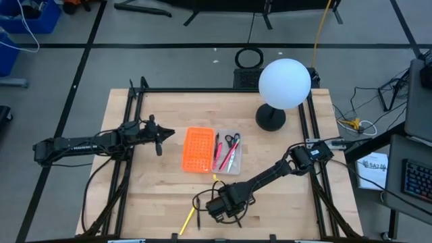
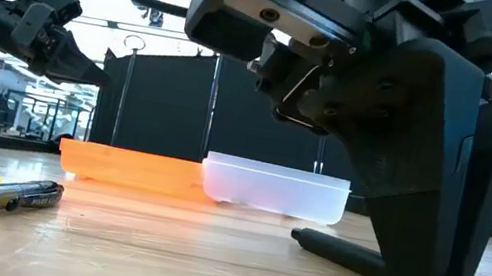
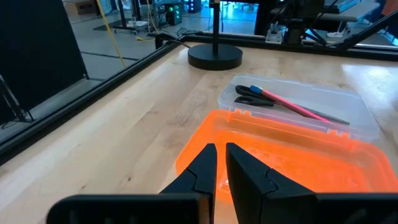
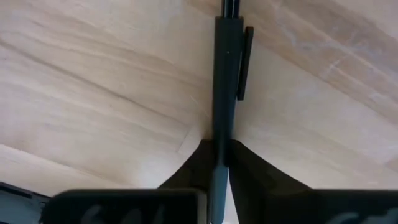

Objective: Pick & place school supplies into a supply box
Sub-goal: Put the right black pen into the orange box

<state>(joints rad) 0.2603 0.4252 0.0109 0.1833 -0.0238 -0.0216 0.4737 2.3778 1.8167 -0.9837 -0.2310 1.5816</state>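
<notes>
The right pincer (image 1: 217, 206) sits low at the near edge of the wooden worktop (image 1: 162, 182), its two dark fingers closed on a slim black clip pen (image 4: 225, 81) lying flat on the wood. The left pincer (image 3: 221, 177) hangs beside the orange perforated tray (image 1: 198, 150), fingers nearly together and holding nothing. The clear plastic rectangular supply box (image 1: 233, 169) lies just past the orange tray and already holds a pink pen (image 1: 230, 159) and small black-handled scissors (image 1: 232, 141). A yellow pencil (image 1: 187, 219) lies on the worktop near the right pincer. The black pen looks light, stiff and smooth — likely to pivot or slip, so a grip near mid-barrel, clear of the clip, seems safest.
</notes>
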